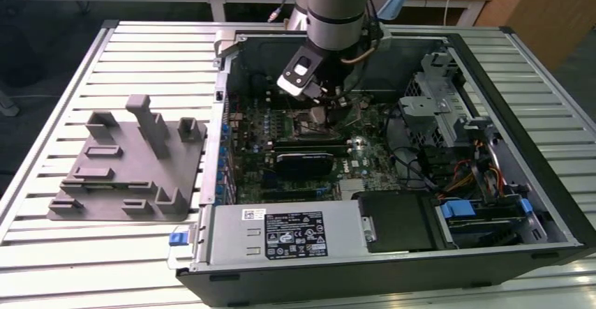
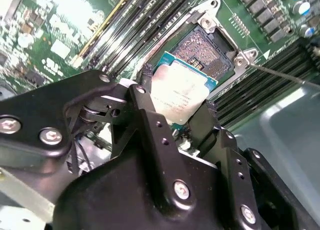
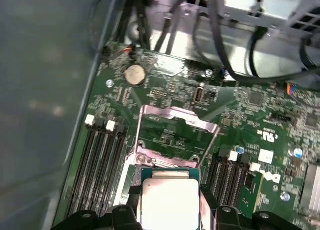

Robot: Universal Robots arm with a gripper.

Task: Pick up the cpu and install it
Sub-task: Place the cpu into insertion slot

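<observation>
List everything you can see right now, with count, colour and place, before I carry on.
table: one, silver slats, under everything.
computer case: one, black, open, on the table.
fixture block: one, grey, on the table, to the exterior view's left of the case.
motherboard: one, green, inside the case.
power supply: one, silver-grey, inside the case beside the motherboard.
socket: one, dark with metal frame, open, on the motherboard.
memory slots: two banks, black, flanking the socket.
coin battery: one, silver, on the motherboard.
cpu: one, silvery top, green rim, held above the socket.
arm: one, grey, reaching into the case.
gripper: one, black, shut on the cpu.
</observation>
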